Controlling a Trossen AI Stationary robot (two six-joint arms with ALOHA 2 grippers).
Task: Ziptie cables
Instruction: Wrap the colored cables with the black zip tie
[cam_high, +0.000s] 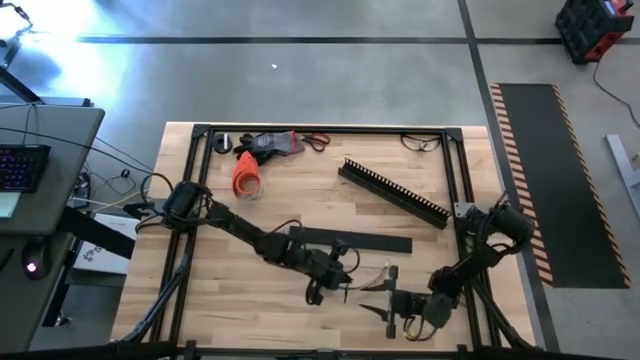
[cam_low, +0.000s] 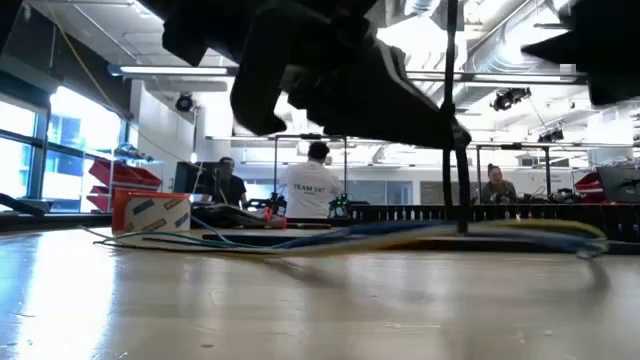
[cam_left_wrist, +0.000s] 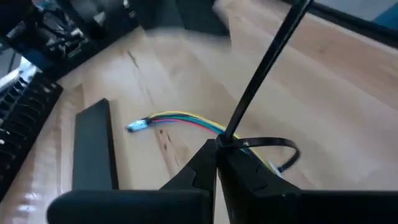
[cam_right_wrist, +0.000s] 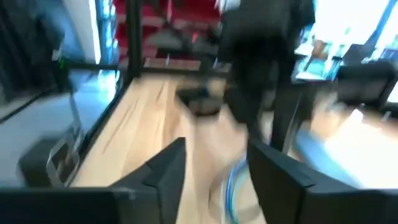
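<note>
The cables (cam_left_wrist: 180, 118) are a thin bunch of yellow, green, red and blue wires with a small plug at one end, lying flat on the wooden table. They also show in the high view (cam_high: 372, 279) and the low view (cam_low: 400, 237). A black zip tie (cam_left_wrist: 267, 68) loops around the bunch, and its long tail stands up from it (cam_low: 459, 130). My left gripper (cam_left_wrist: 219, 149) is shut on the zip tie just above the cables (cam_high: 338, 275). My right gripper (cam_high: 392, 302) is open and empty, close to the cables on their near right side; its fingers (cam_right_wrist: 168, 168) are spread. My left gripper pinches the zip tie between its two shut fingers where the tail leaves the loop (cam_left_wrist: 227, 138). The fingers come slanting down from the table's left. The loop (cam_left_wrist: 283, 149) lies around the cables on the table; the tail rises free above the fingers.
A flat black bar (cam_high: 350, 240) lies just beyond the cables. A black comb-toothed channel (cam_high: 395, 192) lies farther back right. An orange tool (cam_high: 247, 178) and other tools lie at the far edge. A black metal frame (cam_high: 462, 180) borders the table. People stand in the room behind (cam_low: 310, 185).
</note>
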